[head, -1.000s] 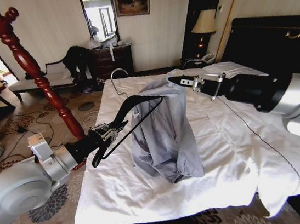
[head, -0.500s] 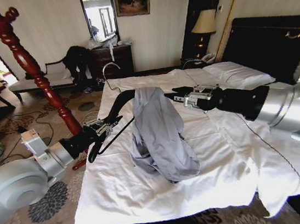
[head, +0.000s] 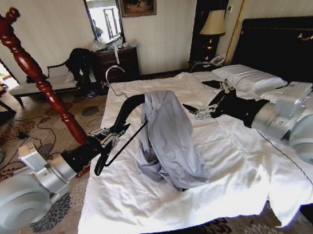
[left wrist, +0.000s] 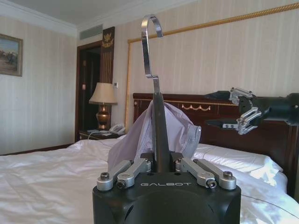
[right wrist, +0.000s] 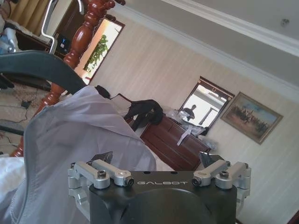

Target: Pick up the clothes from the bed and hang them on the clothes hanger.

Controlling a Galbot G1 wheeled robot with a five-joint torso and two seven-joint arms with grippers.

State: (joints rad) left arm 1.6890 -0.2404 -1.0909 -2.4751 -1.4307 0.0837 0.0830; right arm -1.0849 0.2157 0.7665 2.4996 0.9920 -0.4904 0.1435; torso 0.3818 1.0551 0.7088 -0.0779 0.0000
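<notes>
Above the bed (head: 156,203), the left gripper (head: 106,139) grips the hanger (head: 123,114) with the shirt (head: 168,141) draped over one shoulder, its tail resting on the sheet, while the right gripper (head: 204,104), spread wide beside it, holds nothing, so the hanging looks half done.

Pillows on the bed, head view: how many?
2 visible. One white pillow lies at the headboard end of the bed, a second beside it toward the lamp. The right gripper and arm may hide more.
</notes>
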